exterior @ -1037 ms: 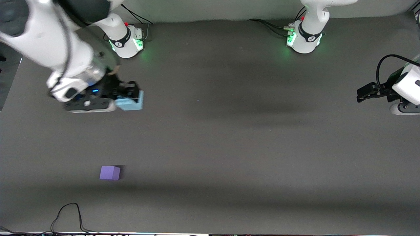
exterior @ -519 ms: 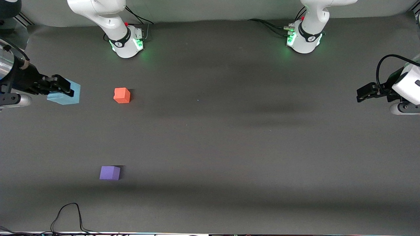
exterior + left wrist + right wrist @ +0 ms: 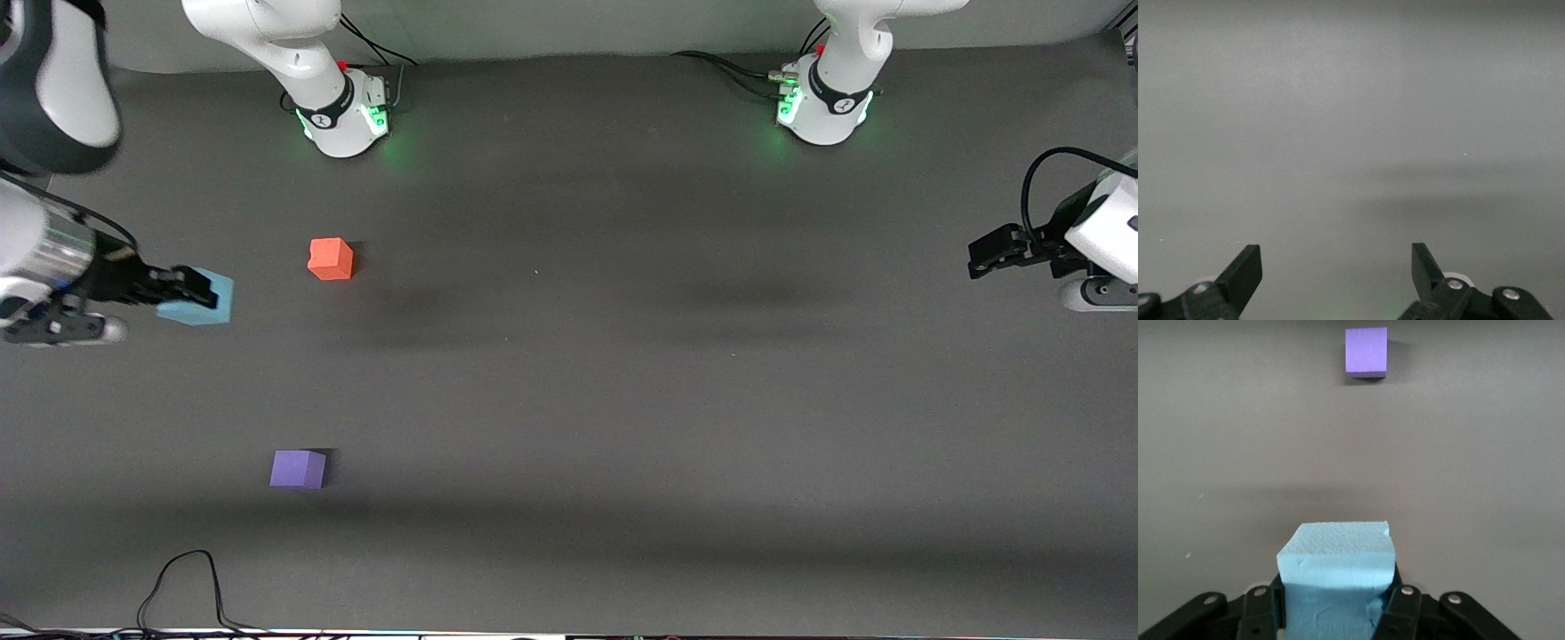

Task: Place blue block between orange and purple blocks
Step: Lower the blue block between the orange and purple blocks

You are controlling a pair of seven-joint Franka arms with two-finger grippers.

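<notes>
My right gripper (image 3: 191, 292) is shut on the light blue block (image 3: 203, 304) and holds it up over the table at the right arm's end, beside the orange block (image 3: 331, 259). The blue block (image 3: 1337, 577) fills the right wrist view between my fingers. The purple block (image 3: 298, 468) sits on the dark mat nearer to the front camera than the orange one; it also shows in the right wrist view (image 3: 1366, 351). My left gripper (image 3: 987, 253) is open and empty, waiting over the left arm's end of the table; it shows in the left wrist view (image 3: 1336, 267).
The two arm bases (image 3: 342, 116) (image 3: 822, 111) stand along the table's back edge. A black cable (image 3: 182, 587) loops at the front edge nearest the front camera. The dark mat (image 3: 622, 373) between the arms is bare except for the orange and purple blocks.
My right gripper carried the blue block from above the orange block toward the right arm's end, uncovering the orange block, then shifted down the view. The left arm has not moved.
</notes>
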